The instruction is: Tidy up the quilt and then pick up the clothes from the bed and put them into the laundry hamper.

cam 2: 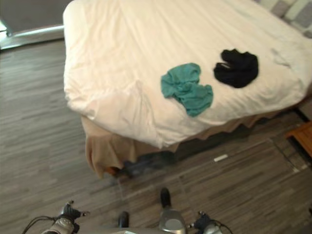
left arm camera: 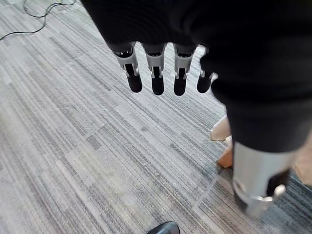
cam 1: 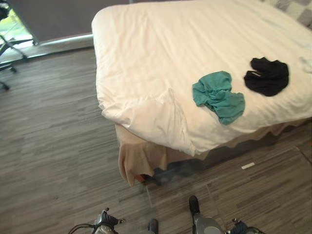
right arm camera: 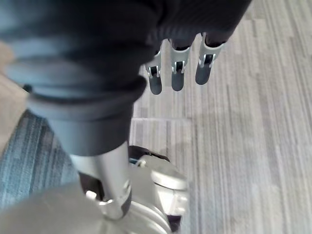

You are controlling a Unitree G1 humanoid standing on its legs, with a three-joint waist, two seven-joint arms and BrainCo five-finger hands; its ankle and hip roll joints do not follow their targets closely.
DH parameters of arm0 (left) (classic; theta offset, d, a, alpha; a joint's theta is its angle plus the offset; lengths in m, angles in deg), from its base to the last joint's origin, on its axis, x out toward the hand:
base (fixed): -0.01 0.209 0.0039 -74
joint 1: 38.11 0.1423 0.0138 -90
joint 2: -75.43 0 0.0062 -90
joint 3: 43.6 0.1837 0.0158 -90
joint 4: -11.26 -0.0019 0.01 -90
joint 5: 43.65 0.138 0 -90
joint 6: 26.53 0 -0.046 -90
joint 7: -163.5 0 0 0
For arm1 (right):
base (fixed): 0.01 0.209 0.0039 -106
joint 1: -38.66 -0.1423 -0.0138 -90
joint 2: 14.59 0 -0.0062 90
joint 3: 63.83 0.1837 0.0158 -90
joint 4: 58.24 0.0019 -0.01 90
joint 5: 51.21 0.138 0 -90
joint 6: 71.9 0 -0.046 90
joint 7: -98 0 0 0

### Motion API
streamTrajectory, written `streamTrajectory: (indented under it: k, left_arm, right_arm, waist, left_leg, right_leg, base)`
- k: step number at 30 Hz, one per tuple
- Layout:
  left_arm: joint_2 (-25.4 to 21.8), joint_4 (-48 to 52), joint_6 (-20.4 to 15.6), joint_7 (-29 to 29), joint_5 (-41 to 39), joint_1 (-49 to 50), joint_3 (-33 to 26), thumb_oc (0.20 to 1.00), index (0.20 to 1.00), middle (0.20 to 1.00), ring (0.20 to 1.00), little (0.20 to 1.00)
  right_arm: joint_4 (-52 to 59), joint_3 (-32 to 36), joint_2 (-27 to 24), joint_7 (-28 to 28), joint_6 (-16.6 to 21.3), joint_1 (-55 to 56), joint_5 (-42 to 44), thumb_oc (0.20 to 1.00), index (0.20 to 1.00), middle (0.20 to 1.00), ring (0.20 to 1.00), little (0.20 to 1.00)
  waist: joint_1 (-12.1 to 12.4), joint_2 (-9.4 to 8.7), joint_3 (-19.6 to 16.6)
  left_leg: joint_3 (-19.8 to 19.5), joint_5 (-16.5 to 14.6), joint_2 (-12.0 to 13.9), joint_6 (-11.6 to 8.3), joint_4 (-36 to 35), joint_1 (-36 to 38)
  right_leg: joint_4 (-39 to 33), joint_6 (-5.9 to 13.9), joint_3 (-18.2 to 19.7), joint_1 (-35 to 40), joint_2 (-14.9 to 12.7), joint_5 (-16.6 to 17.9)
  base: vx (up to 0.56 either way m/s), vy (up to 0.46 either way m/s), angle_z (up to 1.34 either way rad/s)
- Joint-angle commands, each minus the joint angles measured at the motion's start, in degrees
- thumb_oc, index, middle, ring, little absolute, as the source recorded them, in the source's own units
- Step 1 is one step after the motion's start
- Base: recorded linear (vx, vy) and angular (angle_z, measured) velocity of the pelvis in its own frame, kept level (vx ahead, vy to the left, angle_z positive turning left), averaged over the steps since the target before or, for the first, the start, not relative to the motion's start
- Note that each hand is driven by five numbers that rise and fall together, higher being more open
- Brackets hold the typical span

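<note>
While both arms hang low, left robot hand (left arm camera: 161, 73) and right robot hand (right arm camera: 178, 73) fingers straight, empty over floor (left arm camera: 73, 146); quilt (cam 1: 161, 63), green garment (cam 1: 218, 96), black garment (cam 1: 266, 76) well ahead on bed.

Wood-plank floor (cam 1: 53, 146) left of and in front of the bed is open, with wide room to move along both sides. Cream-white quilt (cam 1: 161, 58) covers most of the bed top; the far and left stretches are flat and free. Obstacles on it sit near the right front edge: crumpled teal garment (cam 1: 218, 96) and, just right and slightly farther, crumpled black garment (cam 1: 266, 76), with a narrow strip of bare quilt between them. The quilt's near-left corner droops over the tan bed skirt (cam 1: 136, 158). Left hand (left arm camera: 156, 73) and right hand (right arm camera: 178, 68) hang over bare floor, fingers straight, touching nothing.
</note>
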Motion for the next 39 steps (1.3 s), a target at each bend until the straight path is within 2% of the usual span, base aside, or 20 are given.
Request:
streamTrajectory:
  k: [1,2,3,5,6,7,8,9,10,13,17,18,19,20,21,24,31,32,33,39]
  left_arm:
    - [-2.87,4.20,-2.52,4.48,-7.72,-2.95,-2.92,1.000,1.000,1.000,1.000,1.000]
    - [-2.88,4.29,-2.47,4.48,-7.72,-2.89,-2.93,1.000,1.000,1.000,1.000,1.000]
    - [-4.00,7.53,-3.13,6.58,-9.34,-3.00,-4.62,1.000,1.000,1.000,1.000,1.000]
    - [-8.79,21.63,-5.64,9.40,-10.18,0.96,-9.65,1.000,1.000,1.000,1.000,1.000]
    - [-12.82,28.14,-6.45,11.59,-6.57,1.99,-10.63,1.000,1.000,1.000,1.000,1.000]
    - [-12.82,28.15,-6.44,11.58,-6.57,2.01,-10.63,1.000,1.000,1.000,1.000,1.000]
    - [-17.59,35.99,-7.07,12.77,-2.30,1.23,-11.13,1.000,1.000,1.000,1.000,1.000]
    - [-17.63,36.32,-6.88,12.71,-2.20,1.47,-11.26,1.000,1.000,1.000,1.000,1.000]
    - [-21.81,42.55,-7.32,13.67,3.22,-0.46,-10.81,1.000,1.000,1.000,1.000,1.000]
    - [-25.16,48.75,-6.24,13.94,7.67,-7.09,-7.73,1.000,1.000,1.000,1.000,1.000]
    - [-27.56,46.74,-4.70,13.92,13.56,-18.13,0.11,1.000,1.000,1.000,1.000,1.000]
    - [-28.19,43.98,-3.03,13.42,17.12,-26.62,6.40,1.000,1.000,1.000,1.000,1.000]
    - [-28.09,43.42,-3.09,13.57,17.10,-27.44,6.98,1.000,1.000,1.000,1.000,1.000]
    - [-27.48,39.13,-1.50,12.86,19.59,-36.65,13.61,1.000,1.000,1.000,1.000,1.000]
    - [-27.41,38.81,-1.56,12.96,19.54,-37.13,13.94,1.000,1.000,1.000,1.000,1.000]
    - [-24.92,27.04,0.19,10.86,23.34,-52.15,24.87,1.000,1.000,1.000,1.000,1.000]
    - [-18.30,8.64,1.55,6.48,27.03,-64.53,33.54,1.000,1.000,1.000,1.000,1.000]
    - [-17.32,6.74,1.64,5.37,27.92,-64.43,34.22,0.702,0.702,0.702,0.702,0.702]
    - [-16.32,5.01,1.54,3.83,28.40,-64.02,34.63,0.200,0.200,0.200,0.200,0.200]
    - [-13.37,-2.44,3.09,-0.95,31.66,-55.80,33.24,0.200,0.200,0.200,0.200,0.200]
  right_arm:
    - [-0.22,1.32,-3.58,-1.80,0.81,0.39,-2.06,1.000,1.000,1.000,1.000,1.000]
    - [-0.19,1.31,-3.59,-1.80,0.80,0.41,-2.07,1.000,1.000,1.000,1.000,1.000]
    - [0.54,2.13,-4.19,-2.70,1.14,1.48,-1.79,1.000,1.000,1.000,1.000,1.000]
    - [3.45,4.84,-5.28,-3.35,1.61,6.32,-2.11,1.000,1.000,1.000,1.000,1.000]
    - [4.45,5.74,-5.52,-3.58,2.25,7.20,-1.77,1.000,1.000,1.000,1.000,1.000]
    - [4.45,5.73,-5.52,-3.58,2.25,7.20,-1.77,1.000,1.000,1.000,1.000,1.000]
    - [4.60,6.91,-5.60,-3.46,2.75,8.62,-1.27,1.000,1.000,1.000,1.000,1.000]
    - [4.62,6.87,-5.54,-3.46,2.75,8.67,-1.28,1.000,1.000,1.000,1.000,1.000]
    - [3.81,6.87,-5.33,-3.11,3.22,9.76,-1.19,1.000,1.000,1.000,1.000,1.000]
    - [2.28,6.67,-4.86,-3.01,3.17,8.55,-0.08,1.000,1.000,1.000,1.000,1.000]
    - [1.39,5.10,-4.65,-2.54,3.30,7.09,0.65,1.000,1.000,1.000,1.000,1.000]
    - [1.41,3.49,-5.01,-2.46,3.40,6.17,1.11,1.000,1.000,1.000,1.000,1.000]
    - [1.38,3.77,-4.87,-2.47,3.40,6.06,1.14,1.000,1.000,1.000,1.000,1.000]
    - [1.56,2.92,-5.36,-2.65,3.58,5.19,2.03,1.000,1.000,1.000,1.000,1.000]
    - [1.55,3.08,-5.25,-2.65,3.57,5.09,2.04,1.000,1.000,1.000,1.000,1.000]
    - [2.06,1.70,-5.91,-3.24,4.10,4.35,3.05,1.000,1.000,1.000,1.000,1.000]
    - [2.83,0.43,-5.76,-3.88,4.74,4.17,4.89,1.000,1.000,1.000,1.000,1.000]
    - [2.47,0.34,-5.59,-3.89,4.80,4.31,5.17,1.000,1.000,1.000,1.000,1.000]
    - [2.11,0.32,-5.45,-3.73,4.76,4.20,5.61,1.000,1.000,1.000,1.000,1.000]
    - [2.38,3.17,-7.48,-4.50,4.88,2.60,8.66,1.000,1.000,1.000,1.000,1.000]
  waist:
    - [0.19,0.10,0.43]
    - [0.11,0.08,0.39]
    - [-0.22,0.48,0.70]
    - [-0.92,2.58,0.71]
    - [-1.08,2.80,0.87]
    - [-1.12,2.79,0.87]
    - [-1.52,3.29,0.96]
    - [-1.49,3.23,0.93]
    - [-2.16,3.99,0.74]
    - [-3.29,4.72,0.95]
    - [-5.37,4.91,1.75]
    - [-7.65,5.06,2.57]
    - [-7.29,5.03,2.54]
    - [-9.24,5.25,3.24]
    - [-9.01,5.17,3.23]
    - [-11.99,5.61,4.76]
    - [-14.52,5.59,6.80]
    - [-14.74,5.53,6.82]
    - [-14.83,5.50,6.73]
    - [-14.87,4.96,5.39]
  left_leg:
    - [6.39,0.04,8.08,-4.55,4.62,-3.16]
    - [6.30,-0.01,8.07,-4.56,4.77,-3.30]
    - [9.90,0.77,8.41,-4.75,5.96,-4.58]
    - [13.46,2.41,7.28,-4.52,4.44,-5.17]
    - [12.06,3.15,6.96,-4.85,3.78,-5.24]
    - [12.03,3.16,6.95,-4.84,3.78,-5.25]
    - [12.35,3.61,7.21,-4.96,2.40,-5.10]
    - [12.40,3.64,7.21,-4.96,2.29,-5.01]
    - [13.20,4.08,7.42,-5.13,0.57,-4.23]
    - [14.36,4.18,7.67,-5.39,-0.23,-4.20]
    - [15.97,4.13,7.77,-5.56,-0.39,-5.18]
    - [16.95,4.13,7.79,-5.57,-0.39,-6.03]
    - [17.03,4.16,7.78,-5.56,-0.39,-6.24]
    - [18.14,3.79,7.58,-5.43,-0.39,-7.18]
    - [18.21,4.07,7.57,-5.41,-0.39,-7.45]
    - [20.45,4.03,7.25,-5.24,-0.39,-9.10]
    - [23.36,4.54,7.25,-5.25,-0.39,-11.52]
    - [23.65,4.57,7.37,-5.31,-0.39,-11.37]
    - [23.85,4.55,7.49,-5.34,-0.39,-11.20]
    - [23.86,3.97,8.04,-5.36,-0.39,-9.12]
  right_leg:
    - [-0.07,6.38,-5.20,1.28,-5.24,-6.70]
    - [-0.08,6.38,-5.27,1.26,-5.27,-6.70]
    - [-0.04,6.18,-7.61,2.31,-6.11,-7.17]
    - [0.36,5.78,-10.22,3.93,-5.65,-7.98]
    - [0.56,5.84,-10.44,4.09,-5.57,-8.01]
    - [0.55,5.84,-10.48,4.11,-5.58,-8.01]
    - [0.61,6.00,-11.14,3.93,-5.75,-7.96]
    - [0.62,6.00,-11.11,3.95,-5.74,-7.98]
    - [0.50,6.30,-11.30,3.72,-5.58,-7.80]
    - [0.18,6.73,-10.50,2.46,-5.52,-7.21]
    - [-0.01,7.31,-8.85,-0.14,-5.55,-6.03]
    - [-0.02,7.78,-7.75,-2.27,-5.58,-5.08]
    - [0.00,7.78,-7.65,-2.55,-5.58,-5.02]
    - [0.11,8.46,-6.33,-4.88,-5.55,-4.33]
    - [0.03,8.41,-6.22,-5.16,-5.55,-4.01]
    - [0.12,9.17,-3.71,-9.25,-5.18,-2.73]
    - [-0.05,9.18,-1.10,-13.97,-4.64,-1.06]
    - [-0.03,9.18,-1.03,-14.03,-4.62,-1.08]
    - [-0.01,9.18,-0.98,-13.98,-4.61,-1.03]
    - [0.32,9.18,-1.40,-12.38,-4.87,-1.31]
  base:
    - [0.01,-0.104,0.86]
    - [-0.02,-0.091,1.23]
    - [-0.01,-0.120,0.97]
    - [0.04,-0.074,0.82]
    - [0.05,0.010,0.78]
    - [0.04,0.011,0.38]
    - [0.00,0.000,0.00]
    - [0.04,0.024,0.13]
    - [0.02,0.018,0.14]
    - [0.00,0.040,-0.03]
    - [-0.08,0.052,-0.21]
    - [-0.09,0.038,-0.30]
    - [-0.13,0.092,-0.43]
    - [-0.06,0.051,-0.53]
    - [-0.09,0.075,-0.44]
    - [-0.08,0.071,-0.56]
    - [-0.03,0.018,-0.50]
    - [0.02,0.008,-0.28]
    - [0.03,0.012,-0.20]
    - [0.01,0.004,-0.04]
